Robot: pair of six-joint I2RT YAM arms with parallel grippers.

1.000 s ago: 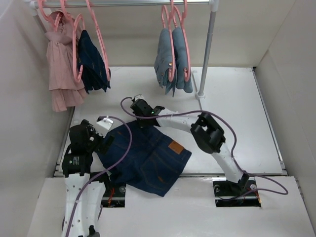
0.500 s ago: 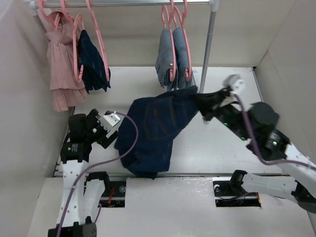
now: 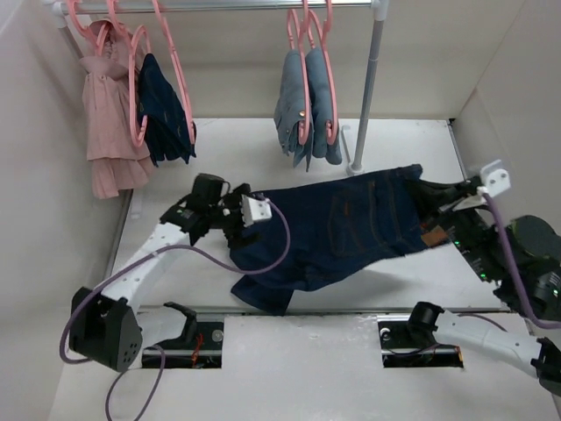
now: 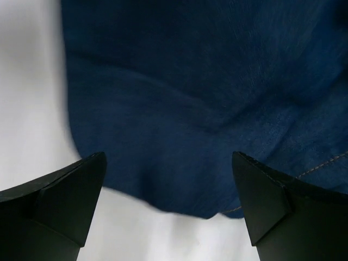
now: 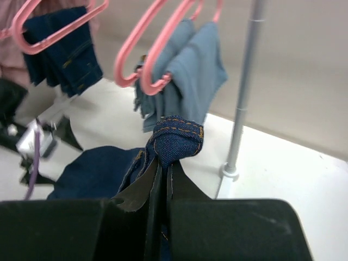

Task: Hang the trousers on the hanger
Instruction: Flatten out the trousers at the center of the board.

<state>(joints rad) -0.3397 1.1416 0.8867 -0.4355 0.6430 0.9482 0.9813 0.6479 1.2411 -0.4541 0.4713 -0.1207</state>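
The dark navy trousers (image 3: 351, 224) hang stretched across the table's middle, with the tan patch at their right end. My right gripper (image 3: 436, 195) is shut on a bunched piece of the waistband (image 5: 176, 138) and holds it up. My left gripper (image 3: 232, 230) is open at the trousers' left end. In the left wrist view its fingertips (image 4: 81, 179) straddle the cloth edge (image 4: 179, 136) above the white table without closing on it. Pink hangers (image 3: 175, 74) hang on the rail at the back. One (image 5: 144, 51) shows just ahead of the held waistband.
The rail holds a pink dress (image 3: 110, 114) and a small dark navy garment (image 3: 166, 110) at the left, and light blue jeans (image 3: 307, 110) near the rail's grey post (image 3: 366, 96). White walls (image 3: 53, 175) close in the table on both sides.
My right gripper has carried the waistband right and higher, spreading the trousers out. My left arm has reached forward and right to their left edge.
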